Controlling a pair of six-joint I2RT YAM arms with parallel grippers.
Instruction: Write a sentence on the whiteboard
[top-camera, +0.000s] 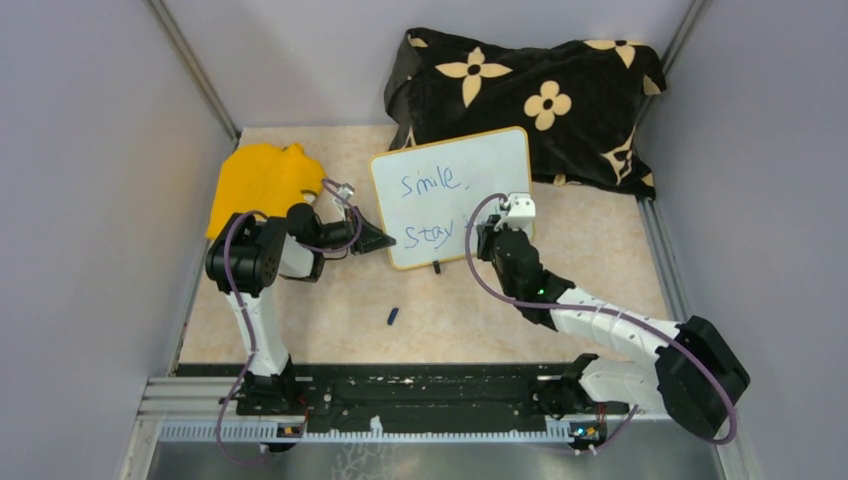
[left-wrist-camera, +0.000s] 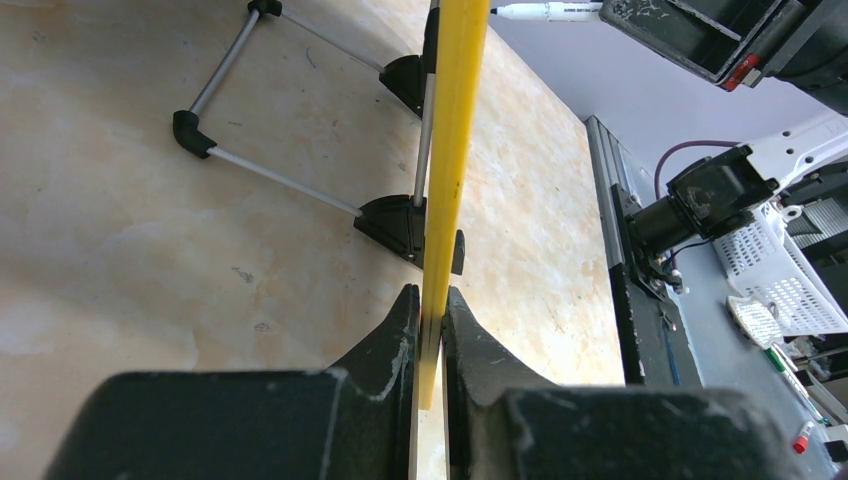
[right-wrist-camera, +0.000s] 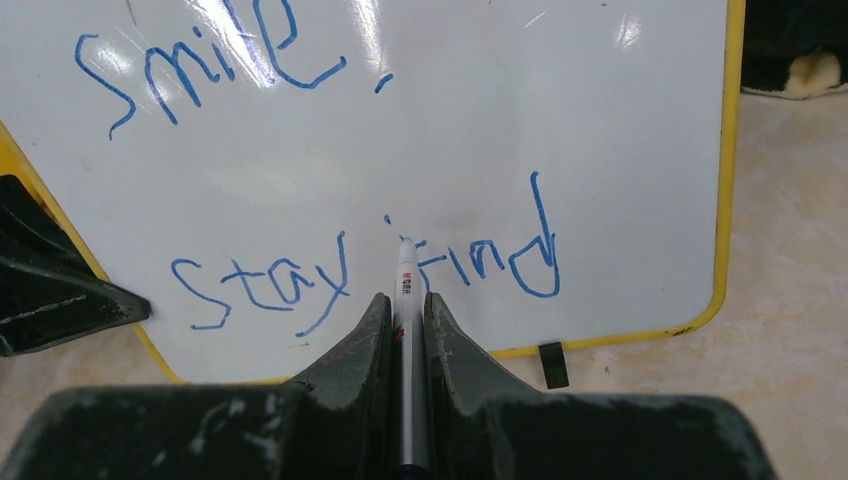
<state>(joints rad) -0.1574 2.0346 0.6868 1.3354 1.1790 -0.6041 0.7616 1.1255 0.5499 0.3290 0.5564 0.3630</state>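
Right wrist view: the right fingers (right-wrist-camera: 365, 345) are closed on a white marker (right-wrist-camera: 407, 285) that runs straight out between them, its tip at the face of the whiteboard (right-wrist-camera: 620, 120) just ahead. The sentence (right-wrist-camera: 325, 285) is in blue. "Stay" sits to the left of the tip and "ind" to the right, with a short blue stroke beside the tip. "Smile," is farther off, up and to the left. The board's yellow rim meets the tan table (right-wrist-camera: 790, 260) to the right of the fingers. In the left wrist view, the left fingers (left-wrist-camera: 395, 340) pinch the board's yellow edge, seen edge-on, and beyond them to the left its wire stand (left-wrist-camera: 285, 180) rests on black feet. From the top external view, a small dark blue cap (top-camera: 393, 316) lies on the table nearer than both pairs of fingers and apart from them. A yellow cloth (top-camera: 262, 180) lies past the left fingers, and a black flowered cloth (top-camera: 530, 90) is beyond the board.
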